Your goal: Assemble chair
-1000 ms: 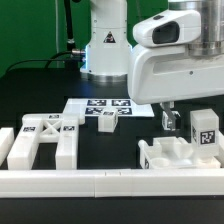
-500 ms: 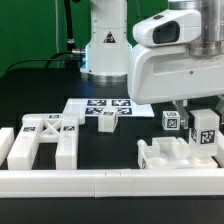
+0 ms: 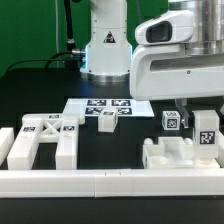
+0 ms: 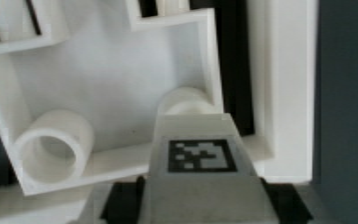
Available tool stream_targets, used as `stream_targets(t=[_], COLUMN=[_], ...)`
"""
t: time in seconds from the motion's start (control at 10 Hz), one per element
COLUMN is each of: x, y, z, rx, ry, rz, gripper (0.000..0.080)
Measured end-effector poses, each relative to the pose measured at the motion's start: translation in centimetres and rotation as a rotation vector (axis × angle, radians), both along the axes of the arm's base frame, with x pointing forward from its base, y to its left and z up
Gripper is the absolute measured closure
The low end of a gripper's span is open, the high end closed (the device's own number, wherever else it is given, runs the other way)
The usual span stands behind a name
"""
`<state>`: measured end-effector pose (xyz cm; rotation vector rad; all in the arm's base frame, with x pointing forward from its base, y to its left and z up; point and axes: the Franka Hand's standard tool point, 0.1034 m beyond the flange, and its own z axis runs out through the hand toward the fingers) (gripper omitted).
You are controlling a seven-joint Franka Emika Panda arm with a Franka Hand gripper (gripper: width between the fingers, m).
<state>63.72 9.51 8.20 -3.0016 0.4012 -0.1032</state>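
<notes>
My gripper (image 3: pixel 203 108) hangs at the exterior view's right, shut on an upright white square chair leg (image 3: pixel 207 131) that shows a black-and-white tag. The leg stands against a low blocky white chair part (image 3: pixel 168 154). A second tagged white piece (image 3: pixel 170 121) stands just to the exterior view's left of the leg. In the wrist view the tagged leg (image 4: pixel 201 150) fills the space between my dark fingers (image 4: pixel 130 200), my gripper (image 4: pixel 202 205) closed on it. Beyond it lies a white panel (image 4: pixel 114 80) with a hollow round socket (image 4: pixel 55 150).
An X-braced white frame (image 3: pixel 45 140) with three tags lies at the exterior view's left. The marker board (image 3: pixel 92 105) is at the middle back, with a small tagged block (image 3: pixel 107 120) in front of it. A long low white rail (image 3: pixel 100 184) runs along the front. The robot base (image 3: pixel 105 45) stands behind.
My jaws have closed from wide open onto the tagged leg. The leg and the blocky part beneath it have shifted slightly toward the exterior view's right.
</notes>
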Motion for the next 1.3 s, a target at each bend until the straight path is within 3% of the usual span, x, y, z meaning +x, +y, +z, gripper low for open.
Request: stream_targets(t=[0.4,0.6,1.1,1.3], x=[-0.1,0.2,0.4,0.3], y=[1.3,1.7,2.2,2.4], z=[0.0,-0.1,-0.1,-0.2], rx=[0.054,0.116,0.148,0.142], ry=[0.017,0.052,0.106,0.098], rz=[-0.402,-0.69,-0.961,-0.888], gripper=[0.0512,0.0512,0.0502,0.0191])
